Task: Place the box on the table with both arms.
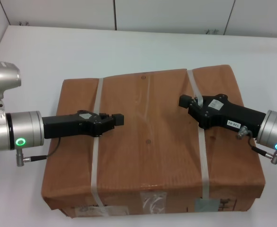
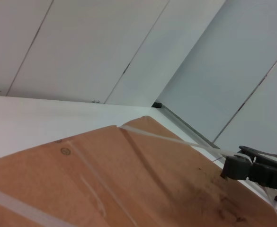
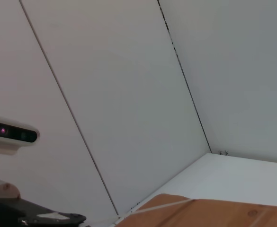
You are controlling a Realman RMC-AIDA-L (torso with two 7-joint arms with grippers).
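The large brown cardboard box [image 1: 147,156] rests on the white table [image 1: 129,52], with its labelled side toward me. Two pale straps bind it, one on the left [image 1: 94,165] and one on the right [image 1: 203,161]. My left gripper [image 1: 117,119] lies low over the box top, right where the left strap crosses. My right gripper [image 1: 184,101] lies over the top at the right strap. The left wrist view shows the box top [image 2: 129,189] and the right gripper [image 2: 256,168] beyond it. The right wrist view shows a box corner [image 3: 214,213].
White wall panels [image 1: 176,14] stand behind the table's far edge. Bare tabletop lies behind and to the left of the box. The left arm with its wrist camera [image 3: 10,132] shows in the right wrist view.
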